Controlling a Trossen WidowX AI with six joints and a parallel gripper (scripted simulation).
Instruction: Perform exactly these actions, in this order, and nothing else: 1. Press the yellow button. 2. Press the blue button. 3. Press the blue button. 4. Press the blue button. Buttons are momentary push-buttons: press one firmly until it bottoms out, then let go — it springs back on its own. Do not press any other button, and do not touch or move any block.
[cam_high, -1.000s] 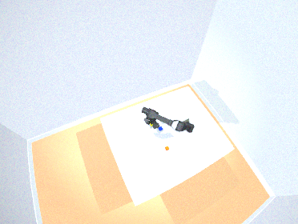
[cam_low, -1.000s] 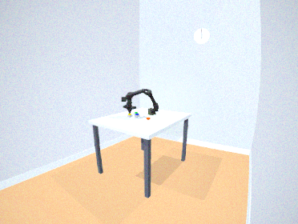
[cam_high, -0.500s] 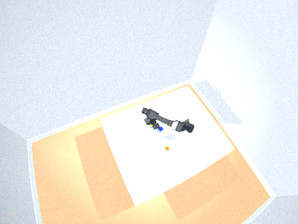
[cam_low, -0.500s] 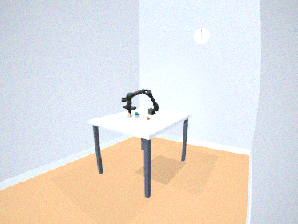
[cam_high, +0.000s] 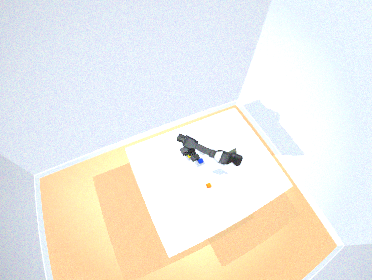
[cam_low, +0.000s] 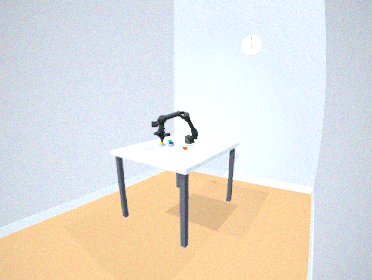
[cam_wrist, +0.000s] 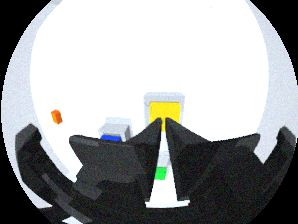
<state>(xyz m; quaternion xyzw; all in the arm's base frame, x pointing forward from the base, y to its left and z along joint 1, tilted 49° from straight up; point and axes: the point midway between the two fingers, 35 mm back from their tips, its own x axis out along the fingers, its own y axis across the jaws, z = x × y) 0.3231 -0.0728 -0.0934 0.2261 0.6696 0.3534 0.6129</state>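
The yellow button (cam_high: 189, 157) (cam_low: 162, 144) (cam_wrist: 165, 110) sits on a pale square base. My gripper (cam_low: 162, 142) (cam_wrist: 163, 120) is shut and empty, pointing down. Its fingertips overlap the near part of the yellow cap in the wrist view, at or just above it; I cannot tell whether they touch or whether the cap is pressed. The blue button (cam_high: 200, 161) (cam_low: 171, 143) (cam_wrist: 110, 138) is left of the fingers in the wrist view, partly hidden by the left one.
A green button (cam_low: 170, 141) (cam_wrist: 160, 173) shows between the fingers in the wrist view, close to the other two. An orange block (cam_high: 208, 185) (cam_low: 185, 148) (cam_wrist: 57, 117) lies apart, beyond the blue button. All are on the white table (cam_high: 175, 220) (cam_low: 150, 155).
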